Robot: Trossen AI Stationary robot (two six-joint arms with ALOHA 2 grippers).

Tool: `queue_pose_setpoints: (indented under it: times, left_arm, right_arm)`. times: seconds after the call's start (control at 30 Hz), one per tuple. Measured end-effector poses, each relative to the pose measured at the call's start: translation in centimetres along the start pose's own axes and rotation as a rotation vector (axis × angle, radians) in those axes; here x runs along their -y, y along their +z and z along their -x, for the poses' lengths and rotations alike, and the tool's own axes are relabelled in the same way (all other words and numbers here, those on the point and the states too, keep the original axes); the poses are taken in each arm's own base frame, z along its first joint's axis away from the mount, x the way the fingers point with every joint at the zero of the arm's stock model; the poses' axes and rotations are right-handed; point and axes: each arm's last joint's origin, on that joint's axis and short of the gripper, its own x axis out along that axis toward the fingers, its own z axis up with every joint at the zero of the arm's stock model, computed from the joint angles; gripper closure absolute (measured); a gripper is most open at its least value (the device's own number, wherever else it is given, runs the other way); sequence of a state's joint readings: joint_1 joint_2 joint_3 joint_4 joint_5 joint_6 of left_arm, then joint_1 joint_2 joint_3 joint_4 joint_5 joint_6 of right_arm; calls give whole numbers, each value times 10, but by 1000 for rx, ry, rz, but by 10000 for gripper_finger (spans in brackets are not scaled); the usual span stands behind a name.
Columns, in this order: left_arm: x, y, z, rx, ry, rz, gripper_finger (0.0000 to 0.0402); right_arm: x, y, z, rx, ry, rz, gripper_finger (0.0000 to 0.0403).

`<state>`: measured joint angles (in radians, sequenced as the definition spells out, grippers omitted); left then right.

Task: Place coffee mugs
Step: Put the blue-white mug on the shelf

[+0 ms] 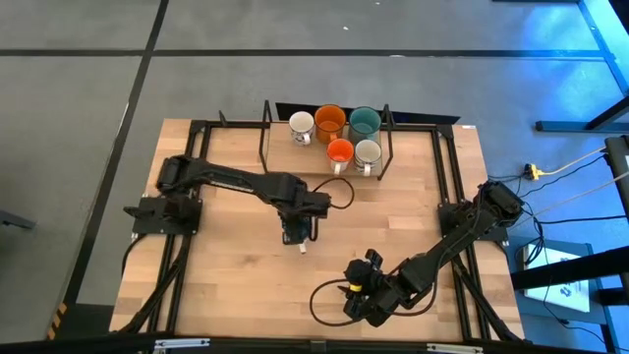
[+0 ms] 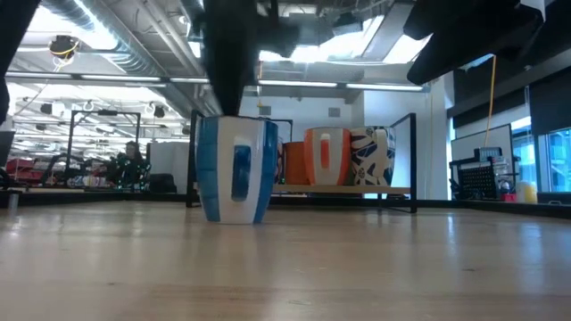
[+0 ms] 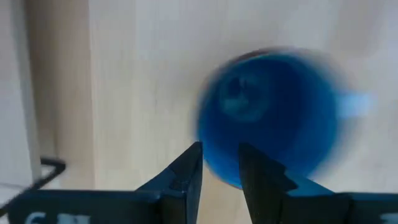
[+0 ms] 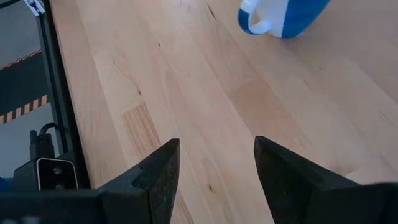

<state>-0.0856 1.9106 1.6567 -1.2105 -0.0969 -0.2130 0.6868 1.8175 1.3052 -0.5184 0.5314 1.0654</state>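
Note:
The blue mug (image 2: 236,169), blue with white bands, stands upright on its base mid-table, its handle (image 1: 303,248) toward the near edge. My left gripper (image 1: 298,234) hangs straight above it and hides most of it in the high view; it is opening. The other mugs stand in the black wire rack (image 1: 265,133) at the far edge: white (image 1: 302,126), large orange (image 1: 330,121), teal (image 1: 365,120), small orange (image 1: 340,150), cream (image 1: 368,151). My right gripper (image 4: 214,168) is open over bare wood near the middle of the near edge. My left gripper is clear of the blue mug's rim (image 3: 221,177). Both fingers are above the mug. The fingers come from above, pointing down. The mug is upright, its base (image 2: 234,219) at table level.
The rack's wire frame (image 2: 412,160) stands behind the blue mug along the far edge. Bare wood (image 1: 226,275) lies in front of the mug and to both sides. Arm mounts and cables (image 1: 157,211) line the table's left and right edges.

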Motion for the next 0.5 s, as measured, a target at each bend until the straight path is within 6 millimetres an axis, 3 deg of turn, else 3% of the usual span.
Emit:
queue_pose_setpoints:
  times: [0.13,0.3,0.4,0.5]
  left_arm:
    - [10,-18,50,160,-3,-25,304]
    - [21,-67,100,331,-1,-57,304]
    - [27,-101,112,435,-44,-63,303]
    - [32,-132,109,516,-120,-35,303]
  right_arm:
    - [0,0,0,1,1,17,210]
    - [0,6,-3,34,7,-14,210]
    - [-3,10,-3,93,17,4,210]
    - [-2,17,-9,126,23,37,210]
